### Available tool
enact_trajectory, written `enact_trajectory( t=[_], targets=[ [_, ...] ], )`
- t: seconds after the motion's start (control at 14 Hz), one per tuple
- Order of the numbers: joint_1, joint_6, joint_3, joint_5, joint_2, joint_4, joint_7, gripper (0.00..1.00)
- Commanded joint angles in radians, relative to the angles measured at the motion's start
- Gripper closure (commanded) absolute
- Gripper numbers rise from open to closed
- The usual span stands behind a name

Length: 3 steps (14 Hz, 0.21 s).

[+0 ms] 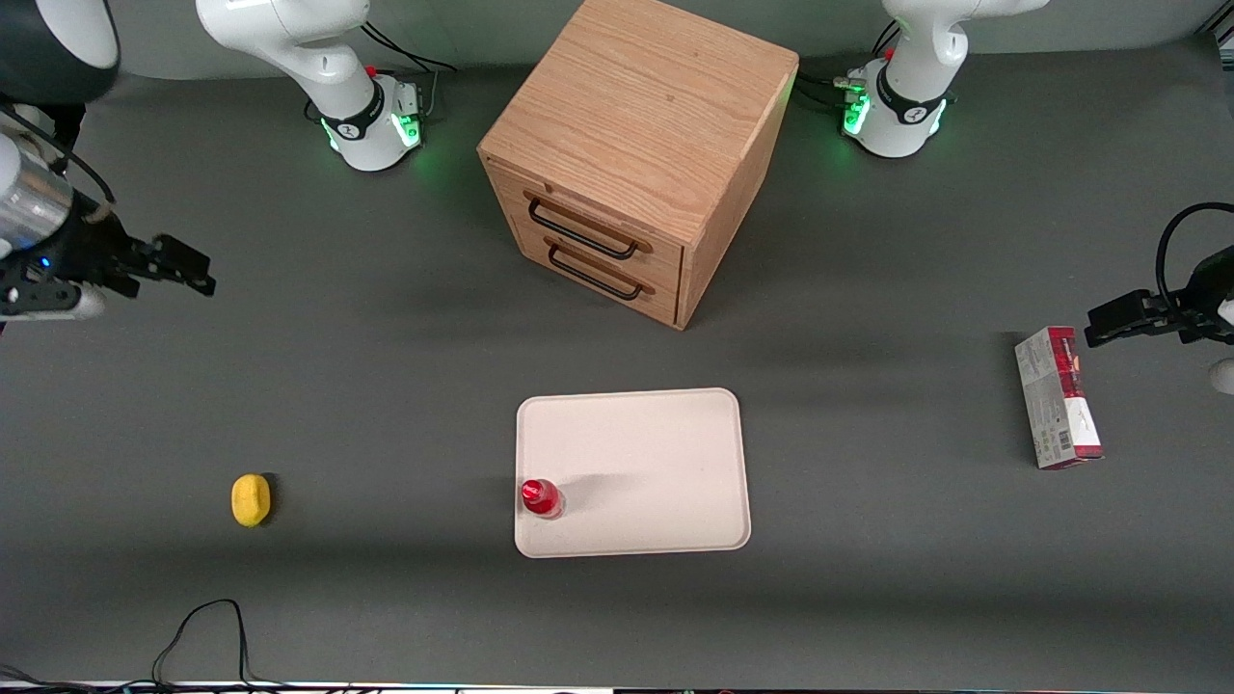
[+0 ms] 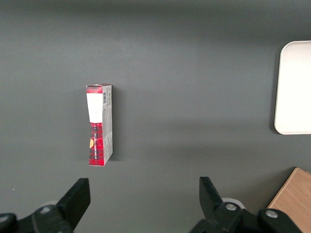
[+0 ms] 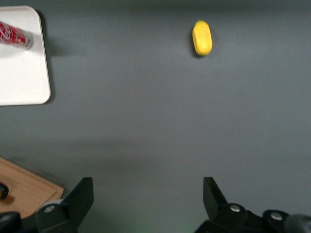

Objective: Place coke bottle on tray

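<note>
The coke bottle [image 1: 541,497], small and clear with a red label and a red cap, stands upright on the cream-white tray [image 1: 646,463], in the tray's corner nearest the front camera toward the working arm's end. The right wrist view shows the bottle [image 3: 15,37] on the tray [image 3: 22,77]. My gripper [image 1: 183,267] is open and empty, high above the table at the working arm's end, well away from the tray. In the right wrist view the gripper [image 3: 148,194] has its fingers spread wide over bare table.
A yellow lump [image 1: 251,499] lies on the table toward the working arm's end, also seen in the right wrist view [image 3: 202,38]. A wooden drawer cabinet [image 1: 636,154] stands farther from the front camera than the tray. A red-and-white carton [image 1: 1058,397] lies toward the parked arm's end.
</note>
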Motion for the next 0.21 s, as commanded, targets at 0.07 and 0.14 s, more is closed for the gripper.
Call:
enact_trajectory(
  t=[0.07,0.14],
  targets=[
    [0.012,-0.027,-0.008,0.014,0.026,0.044,0.002,0.00],
    [0.012,-0.032,-0.006,0.016,0.041,0.062,0.002,0.00]
  ],
)
